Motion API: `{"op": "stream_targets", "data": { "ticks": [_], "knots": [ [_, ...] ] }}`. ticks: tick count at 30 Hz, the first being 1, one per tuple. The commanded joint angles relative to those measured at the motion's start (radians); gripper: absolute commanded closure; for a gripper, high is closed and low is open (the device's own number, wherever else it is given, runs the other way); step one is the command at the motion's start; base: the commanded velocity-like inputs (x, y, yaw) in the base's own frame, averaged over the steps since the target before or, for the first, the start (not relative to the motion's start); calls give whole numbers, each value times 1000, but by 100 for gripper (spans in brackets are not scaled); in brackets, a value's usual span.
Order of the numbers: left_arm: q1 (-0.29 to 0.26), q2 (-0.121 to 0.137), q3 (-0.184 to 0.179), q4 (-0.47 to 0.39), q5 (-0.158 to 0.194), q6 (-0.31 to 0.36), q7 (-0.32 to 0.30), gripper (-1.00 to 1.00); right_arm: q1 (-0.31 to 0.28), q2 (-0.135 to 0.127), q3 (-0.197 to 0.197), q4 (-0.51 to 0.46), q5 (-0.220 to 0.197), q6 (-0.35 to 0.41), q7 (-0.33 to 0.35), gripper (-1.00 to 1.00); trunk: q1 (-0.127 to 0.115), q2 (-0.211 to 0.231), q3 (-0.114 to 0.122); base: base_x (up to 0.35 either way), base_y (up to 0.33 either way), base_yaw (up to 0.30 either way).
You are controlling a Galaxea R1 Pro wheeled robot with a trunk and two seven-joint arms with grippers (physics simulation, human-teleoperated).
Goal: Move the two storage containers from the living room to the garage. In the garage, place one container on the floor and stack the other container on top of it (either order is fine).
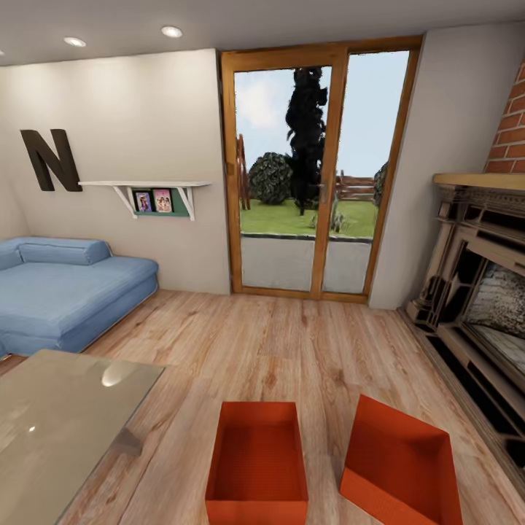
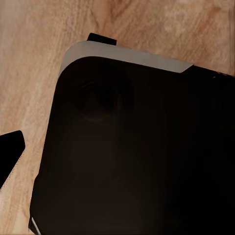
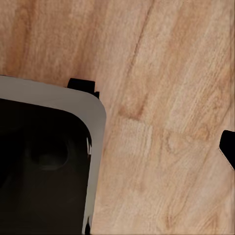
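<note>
Room: the living room, with a light wood-plank floor (image 1: 292,343) running up to wood-framed glass doors (image 1: 317,171) that look out on grass and trees.
Fireplace (image 1: 477,292): red brick above a dark mantel, along the right wall.
Sofa (image 1: 65,292): blue, against the left wall under a white shelf (image 1: 146,186) and a dark letter N (image 1: 49,159).
Table (image 1: 58,423): glass-topped, at the lower left, near the bins.
Storage containers: two orange-red open bins on the planks. The left container (image 1: 257,463) sits square; the right container (image 1: 401,467) is just beside it, turned at an angle, apart.
Robot base (image 2: 132,147): dark body with a pale rim over the planks, seen from both wrists.
Grippers: possibly the black slivers at the wrist views' edges; whether the fingers are spread or closed cannot be told.
</note>
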Motion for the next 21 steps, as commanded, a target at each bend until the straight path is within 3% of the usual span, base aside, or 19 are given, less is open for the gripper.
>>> {"op": "stream_targets", "data": {
  "ticks": [1, 21],
  "knots": [
    [0, 0, 0, -1, 6, -1, 0, -100, -1, 0, 8, 3, -9, -5, 2, -100, 1, 0, -1, 311, 0, 0],
    [0, 1, 2, -1, 10, -1, 0, -100, -1, -2, 13, 4, -8, 0, 2, -100, 1, 0, -1, 297, 0, 0]
  ]
}}
